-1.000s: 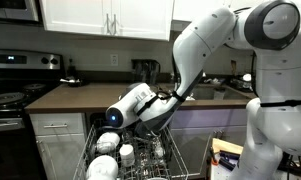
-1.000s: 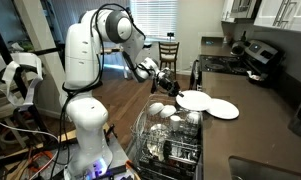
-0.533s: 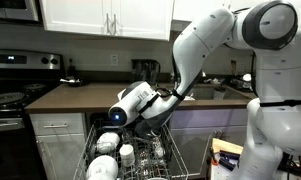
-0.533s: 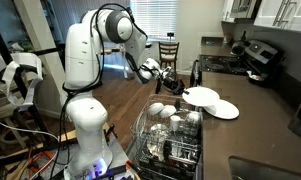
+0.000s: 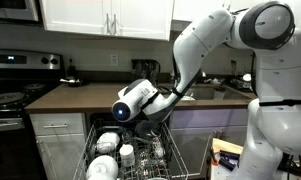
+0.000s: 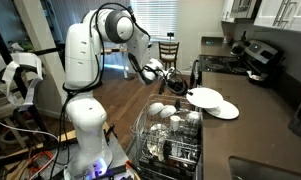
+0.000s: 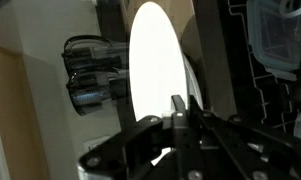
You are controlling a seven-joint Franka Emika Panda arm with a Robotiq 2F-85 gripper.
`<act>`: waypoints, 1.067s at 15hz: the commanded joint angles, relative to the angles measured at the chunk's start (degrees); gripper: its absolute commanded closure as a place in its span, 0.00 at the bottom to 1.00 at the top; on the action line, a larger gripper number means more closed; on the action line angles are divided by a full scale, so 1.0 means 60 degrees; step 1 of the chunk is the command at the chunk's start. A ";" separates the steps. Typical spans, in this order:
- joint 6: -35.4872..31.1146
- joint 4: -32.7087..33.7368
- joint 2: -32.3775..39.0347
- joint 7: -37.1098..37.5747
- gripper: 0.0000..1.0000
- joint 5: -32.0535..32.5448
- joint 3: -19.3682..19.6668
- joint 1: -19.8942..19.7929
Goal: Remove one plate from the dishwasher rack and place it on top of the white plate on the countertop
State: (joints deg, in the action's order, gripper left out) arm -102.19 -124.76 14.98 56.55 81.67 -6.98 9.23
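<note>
The gripper [image 7: 185, 104] is clamped tight on the rim of the carried plate [image 6: 201, 96]. That plate hangs partly over the white plate [image 6: 228, 111], on the side facing the dishwasher rack [image 6: 168, 138]. The white plate lies flat on the countertop [image 6: 265, 125]. The carried plate seems to be above it rather than touching, though the view is too coarse to be sure. A rim pinch could let the plate pivot or slip. Released off-centre, it could slide off the white plate; dropped from height, either could chip.

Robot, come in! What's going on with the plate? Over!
Gripper shut on plate. Plate out of dishwasher rack, near white plate, not set down. Nothing seen between them.
</note>
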 commanded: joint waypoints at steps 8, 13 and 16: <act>-0.1186 0.0033 -0.0289 -0.0977 0.98 0.0607 0.0247 -0.0506; -0.1896 0.0141 -0.0284 -0.1295 0.98 0.0955 0.0402 -0.0710; -0.2244 0.0243 -0.0269 -0.1468 0.98 0.1012 0.0481 -0.0825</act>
State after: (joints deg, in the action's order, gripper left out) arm -113.60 -123.77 14.79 50.85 85.96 -4.25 5.49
